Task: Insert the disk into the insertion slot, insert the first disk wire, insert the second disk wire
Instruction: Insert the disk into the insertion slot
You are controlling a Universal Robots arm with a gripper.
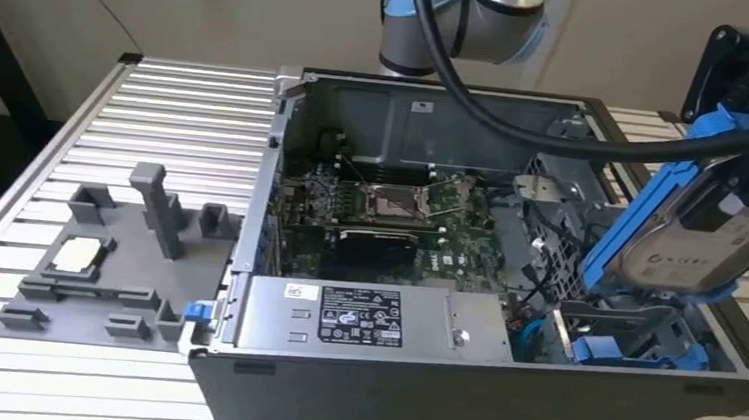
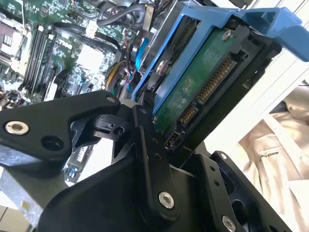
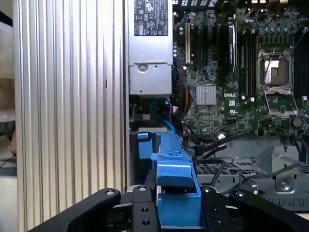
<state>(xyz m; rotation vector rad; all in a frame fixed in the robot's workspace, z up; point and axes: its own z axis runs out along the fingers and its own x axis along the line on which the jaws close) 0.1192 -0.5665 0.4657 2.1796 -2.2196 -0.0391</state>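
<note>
one tilted disk, pinched in the fingers of the gripper, could jam on the drive bay rim or snag cables

The disk is showing a silver-grey face with a pale label, and its frame is shining bright blue. In the second wrist view its underside is showing green with gold contacts. The gripper is looking matt black with silver screws. The motherboard is appearing dark green inside the dark grey computer case. The power supply is showing silver with a white label. The worktop is showing pale silver in parallel ribs. The arm is showing silver and light blue.
</note>
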